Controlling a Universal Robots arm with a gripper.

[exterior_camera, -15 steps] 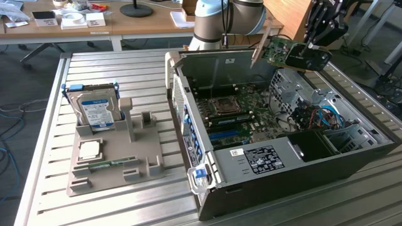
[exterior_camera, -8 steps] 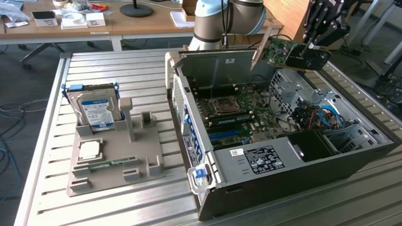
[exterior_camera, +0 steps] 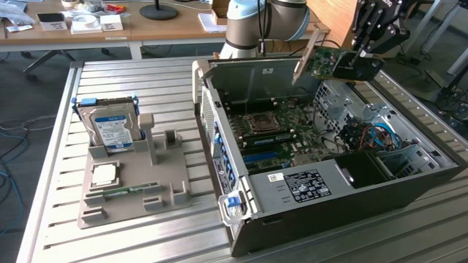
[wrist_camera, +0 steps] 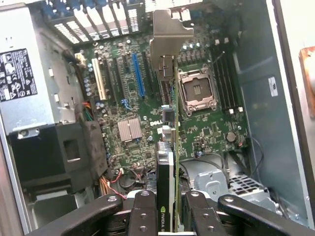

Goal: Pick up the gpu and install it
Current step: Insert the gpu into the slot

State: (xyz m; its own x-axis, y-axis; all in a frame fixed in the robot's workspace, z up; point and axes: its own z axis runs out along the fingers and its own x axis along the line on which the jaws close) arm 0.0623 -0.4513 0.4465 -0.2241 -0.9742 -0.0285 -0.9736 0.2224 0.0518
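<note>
The fingers (wrist_camera: pixel 142 212) are part-closed, clamping the gpu (wrist_camera: pixel 166 167) edge-on above the motherboard (wrist_camera: pixel 128 132), where any tilt or misalignment with that motherboard's expansion slots (wrist_camera: pixel 138 74) could snag the metal bracket (wrist_camera: pixel 170 34) or jam the connector.

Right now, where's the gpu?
In the exterior view the gpu sits clamped in the gripper, in the air over the open computer case's far corner on the exterior view's right, above the motherboard.
</note>
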